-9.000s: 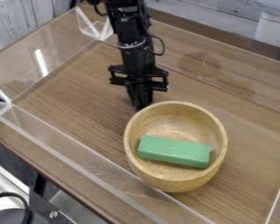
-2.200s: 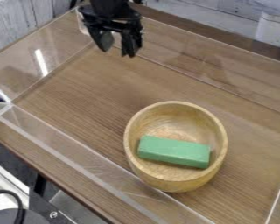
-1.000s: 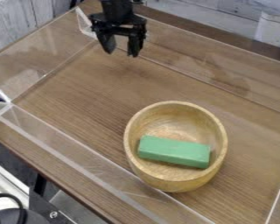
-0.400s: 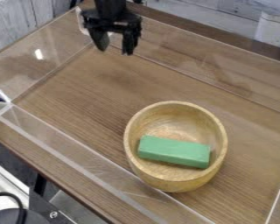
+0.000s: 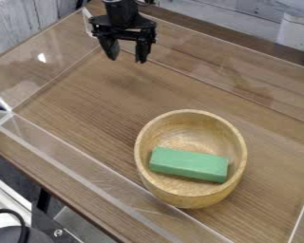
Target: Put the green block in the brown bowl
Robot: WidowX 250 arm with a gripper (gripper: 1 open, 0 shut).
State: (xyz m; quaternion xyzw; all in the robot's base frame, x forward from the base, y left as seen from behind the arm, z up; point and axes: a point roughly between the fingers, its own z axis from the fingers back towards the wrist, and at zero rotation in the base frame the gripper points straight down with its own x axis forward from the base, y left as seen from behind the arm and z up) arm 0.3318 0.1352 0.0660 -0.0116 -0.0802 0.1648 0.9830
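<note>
1. Change noted: my gripper (image 5: pixel 125 49) was standing right at the far rim of the brown bowl (image 5: pixel 193 158) 9 seconds ago; it now hangs well apart from the bowl, up at the far-left end of the desk (image 5: pixel 104 109). Over the last 2 seconds it has hardly shifted.

2. Gripper state: released, jaws spread wide, pointing downward, nothing between them.

3. Task object: the green block (image 5: pixel 188 164) lies flat on the floor of the brown bowl, slightly toward the near side, wholly inside the rim. Its position matches every earlier picture.

4. Judgement: the placement appears complete. With my gripper withdrawn and empty, I see no step left beyond holding clear.

5. Surroundings: clear plastic walls (image 5: pixel 41 76) enclose the wooden desk on all visible sides. A pale object sits beyond the far-right wall, too cropped to identify.

6. Obstructions: none between my gripper and the bowl. The only risk I judge is the near proximity of my gripper to the far-left wall.
</note>
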